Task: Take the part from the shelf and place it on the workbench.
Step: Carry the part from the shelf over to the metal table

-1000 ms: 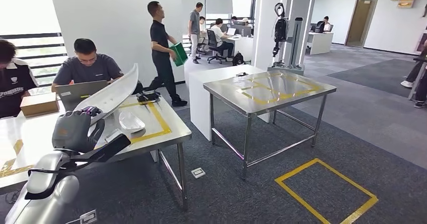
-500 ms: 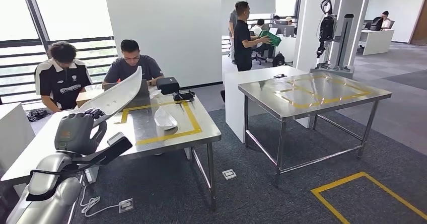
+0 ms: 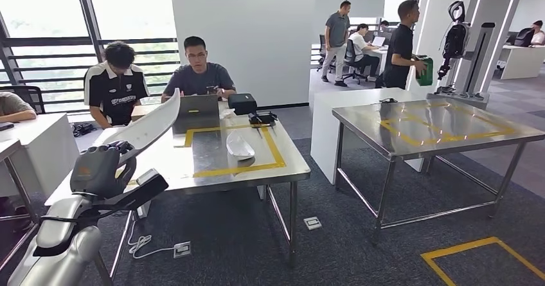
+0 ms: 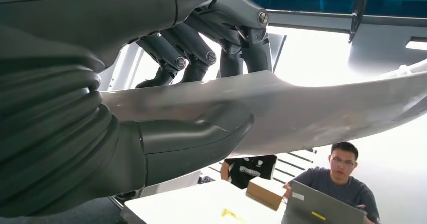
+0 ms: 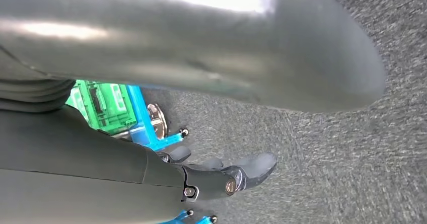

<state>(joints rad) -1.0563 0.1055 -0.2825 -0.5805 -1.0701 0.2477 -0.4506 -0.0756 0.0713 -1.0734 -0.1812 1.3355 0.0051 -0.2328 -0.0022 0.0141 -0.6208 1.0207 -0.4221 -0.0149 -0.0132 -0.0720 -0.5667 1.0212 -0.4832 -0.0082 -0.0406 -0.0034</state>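
1 white part (image 3: 149, 123) in left hand (image 3: 96, 169)

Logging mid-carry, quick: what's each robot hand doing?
Left robot hand: holding the long white part.
Right robot hand: empty, holding nothing.

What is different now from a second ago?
The robot has turned left, so the whole room slid right in its head view; the tables did not move. A person carrying a green bin walked on. The left hand still grips the long white part.
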